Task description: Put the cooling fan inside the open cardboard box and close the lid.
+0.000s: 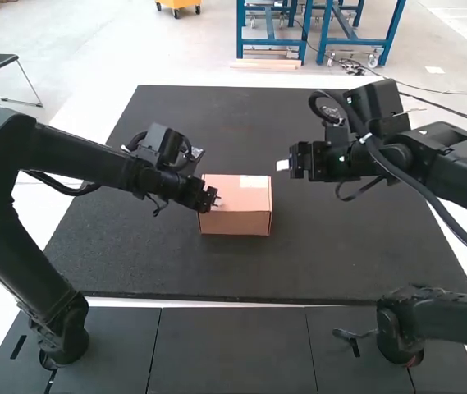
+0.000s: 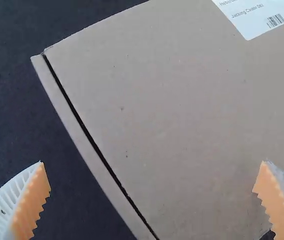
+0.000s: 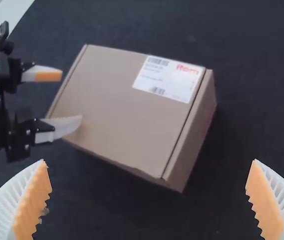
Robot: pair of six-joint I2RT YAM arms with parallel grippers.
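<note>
A brown cardboard box (image 1: 235, 203) lies on the black mat with its lid shut flat and a white label (image 3: 166, 77) on top. My left gripper (image 1: 211, 197) is at the box's left end, open, with one finger over the mat and the other over the lid (image 2: 181, 110). The right wrist view has that gripper (image 3: 62, 100) beside the box (image 3: 132, 110). My right gripper (image 1: 286, 164) hangs open above and to the right of the box, nothing between its ribbed fingers (image 3: 29, 200).
The black mat (image 1: 356, 246) covers most of the table, with free room around the box on all sides. White table surface (image 1: 77, 115) borders the mat at the left and back.
</note>
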